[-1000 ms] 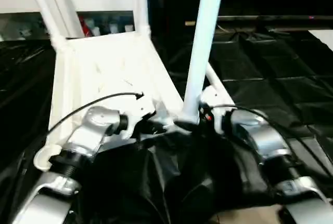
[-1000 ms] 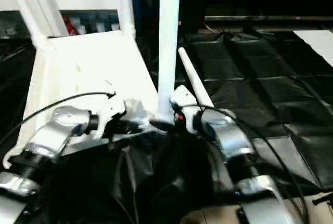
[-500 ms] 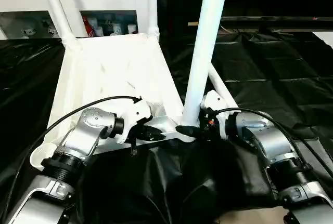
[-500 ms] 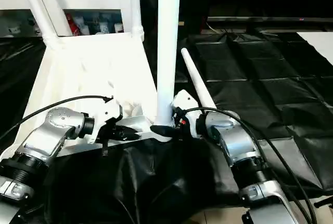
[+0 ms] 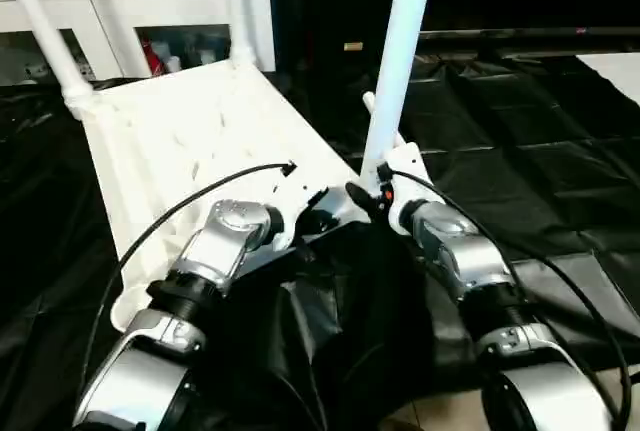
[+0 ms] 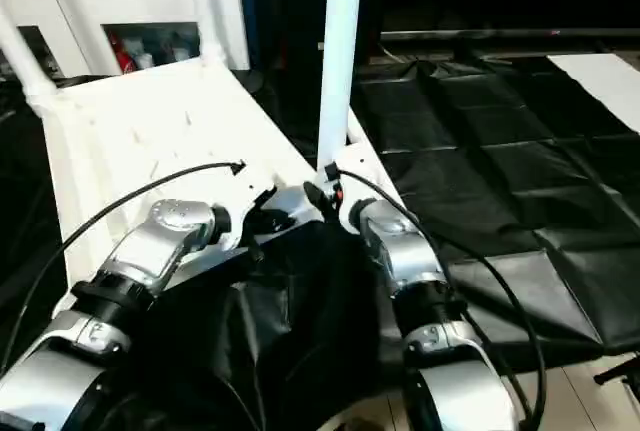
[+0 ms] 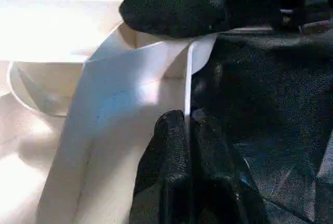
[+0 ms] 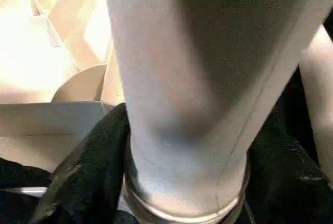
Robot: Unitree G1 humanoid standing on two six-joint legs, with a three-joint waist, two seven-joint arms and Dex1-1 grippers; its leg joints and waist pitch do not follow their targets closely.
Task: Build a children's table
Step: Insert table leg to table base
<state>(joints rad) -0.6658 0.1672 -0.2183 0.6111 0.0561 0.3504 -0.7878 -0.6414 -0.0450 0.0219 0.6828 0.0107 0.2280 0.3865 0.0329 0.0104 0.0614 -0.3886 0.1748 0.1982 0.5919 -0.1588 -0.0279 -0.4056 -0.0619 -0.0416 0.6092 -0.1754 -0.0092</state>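
The white tabletop (image 5: 190, 131) lies upside down, ribbed underside up. Two legs (image 5: 40, 31) (image 5: 235, 6) stand in its far corners. A third leg (image 5: 398, 61) stands upright at the near right corner. My right gripper (image 5: 368, 194) is shut on that leg's base. In the right wrist view, black fingers (image 8: 83, 182) flank the leg (image 8: 182, 78). My left gripper (image 5: 318, 213) is at the near edge, its fingers (image 7: 171, 172) pinched shut on the thin rim (image 7: 188, 78). Another leg (image 6: 357, 146) lies on the sheet behind the upright one, mostly hidden.
A white cabinet (image 5: 150, 11) with glass doors stands right behind the tabletop. A black sheet (image 5: 520, 151) covers the floor to the right. Bunched black fabric (image 5: 340, 331) lies between my forearms. Pale floor (image 6: 600, 391) shows at the near right.
The tabletop has turned with my grippers. Both grippers stay at the tabletop's near edge, and the third leg stays upright at its corner.
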